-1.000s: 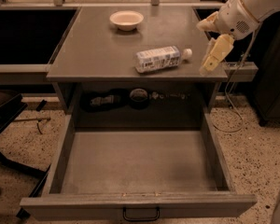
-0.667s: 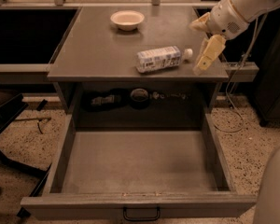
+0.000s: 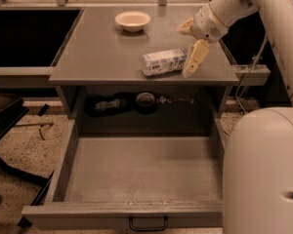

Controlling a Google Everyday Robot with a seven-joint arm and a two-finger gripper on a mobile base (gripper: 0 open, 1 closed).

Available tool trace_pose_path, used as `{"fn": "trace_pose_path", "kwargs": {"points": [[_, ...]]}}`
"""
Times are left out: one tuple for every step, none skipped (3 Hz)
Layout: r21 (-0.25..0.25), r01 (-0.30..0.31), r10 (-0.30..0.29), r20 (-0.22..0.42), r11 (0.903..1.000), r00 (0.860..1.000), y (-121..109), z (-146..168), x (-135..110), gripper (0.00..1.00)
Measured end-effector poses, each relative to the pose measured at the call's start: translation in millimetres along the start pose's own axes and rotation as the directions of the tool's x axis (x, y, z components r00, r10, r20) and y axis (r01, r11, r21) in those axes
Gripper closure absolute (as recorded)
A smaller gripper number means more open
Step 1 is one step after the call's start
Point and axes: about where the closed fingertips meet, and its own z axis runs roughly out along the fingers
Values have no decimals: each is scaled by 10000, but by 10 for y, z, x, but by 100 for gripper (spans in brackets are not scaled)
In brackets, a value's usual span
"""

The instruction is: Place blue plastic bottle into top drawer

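Lying on the grey tabletop (image 3: 97, 52), the small blue-labelled plastic bottle (image 3: 163, 62) points lengthwise at the wide-spread hand (image 3: 190, 43) beside it.

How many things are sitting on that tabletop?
2: a bowl near the back, and the blue plastic bottle lying front-right, with the hand at its right end. The arm could hide more.

one bench (image 3: 97, 48); one blue plastic bottle (image 3: 164, 61) lying on it; one cream bowl (image 3: 132, 20); one top drawer (image 3: 136, 172), pulled out, with one dark handle (image 3: 148, 224); one claw (image 3: 185, 50) over the bench at the bottle's right end, its two fingers (image 3: 195, 57) spread apart; some small dark things (image 3: 145, 101) under the bench, too dim to count
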Motion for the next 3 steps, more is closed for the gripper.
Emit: {"fn": "trace_pose_path", "kwargs": {"points": [[-219,48,-52,-202,9997,9998,-152,234,46,0],[-314,-85,73,-362,9995,9993,-254,403,111,0],[-422,-196,179,-402,9989,9990,-304,529,157,0]]}}
